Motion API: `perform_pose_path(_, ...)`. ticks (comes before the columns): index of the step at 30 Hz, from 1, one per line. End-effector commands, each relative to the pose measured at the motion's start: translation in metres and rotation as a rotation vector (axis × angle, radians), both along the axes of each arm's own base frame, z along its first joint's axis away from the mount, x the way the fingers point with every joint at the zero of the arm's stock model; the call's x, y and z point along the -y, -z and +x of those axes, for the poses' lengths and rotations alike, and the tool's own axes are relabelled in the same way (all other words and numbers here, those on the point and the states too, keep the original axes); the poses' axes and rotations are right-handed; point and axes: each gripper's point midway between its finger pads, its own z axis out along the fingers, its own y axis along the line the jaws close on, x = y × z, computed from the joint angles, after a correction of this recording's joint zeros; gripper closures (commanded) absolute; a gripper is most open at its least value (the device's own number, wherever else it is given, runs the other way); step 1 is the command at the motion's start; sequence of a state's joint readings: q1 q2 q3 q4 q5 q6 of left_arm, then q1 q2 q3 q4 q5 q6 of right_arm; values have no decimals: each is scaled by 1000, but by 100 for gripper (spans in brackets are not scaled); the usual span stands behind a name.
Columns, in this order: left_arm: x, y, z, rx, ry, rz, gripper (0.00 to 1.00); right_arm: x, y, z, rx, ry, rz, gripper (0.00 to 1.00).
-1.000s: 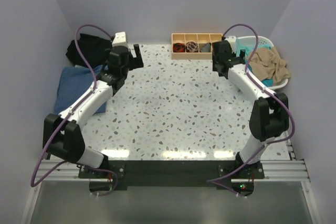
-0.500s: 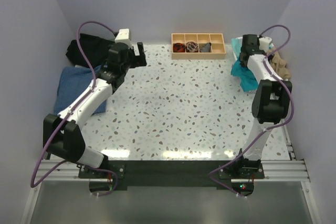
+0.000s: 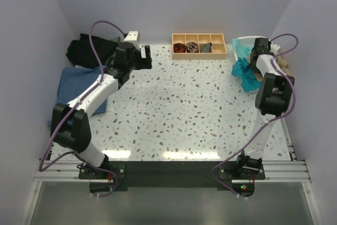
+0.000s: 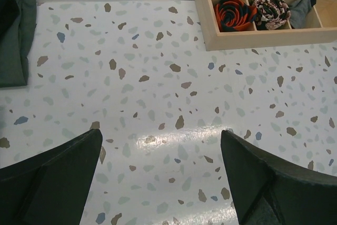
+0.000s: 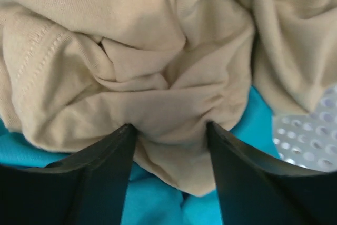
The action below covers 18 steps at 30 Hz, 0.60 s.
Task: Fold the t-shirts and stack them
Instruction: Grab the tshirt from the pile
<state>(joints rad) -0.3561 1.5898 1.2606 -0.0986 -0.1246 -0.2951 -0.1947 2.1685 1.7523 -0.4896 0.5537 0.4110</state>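
Right gripper [image 5: 171,130] is down in the white basket [image 5: 310,130], fingers dug in on either side of a wad of the tan t-shirt [image 5: 158,51]. Jaws are narrower than a second ago; can't tell if the cloth is really clamped. A second ago this arm was over the table [image 3: 174,109] near the wooden tray [image 3: 199,54]; it has since swung onto the basket and now hides most of it from above. Left gripper [image 4: 160,135] has shifted a bit toward centre, hovers above the table, jaws wide apart, nothing between.

Tan t-shirt: crumpled heap, no clear long axis, stitched hem running diagonally at left in the wrist view. Teal t-shirt [image 3: 243,72] lies under it and spills over the basket's left side toward the near-left. Denim-blue t-shirt [image 3: 73,88] lies flat at the left table edge, long axis near-to-far. Black t-shirt [image 3: 84,48] is bunched behind it.

Soft matte knit cloth, deep folds. Basket is perforated plastic. Table is speckled terrazzo, glossy. Tray is pale wood with rolled items in its compartments.
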Motion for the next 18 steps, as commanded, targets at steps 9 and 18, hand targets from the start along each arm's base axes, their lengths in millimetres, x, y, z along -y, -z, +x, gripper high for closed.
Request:
perform_pose_path(9,10,-21,14,27,41,8,0,5,-38,39,196,-54,8,100)
perform_pose_path(18,23,-23,21,16,88,-20,0,-19,-110,3,375,-112,-92,81)
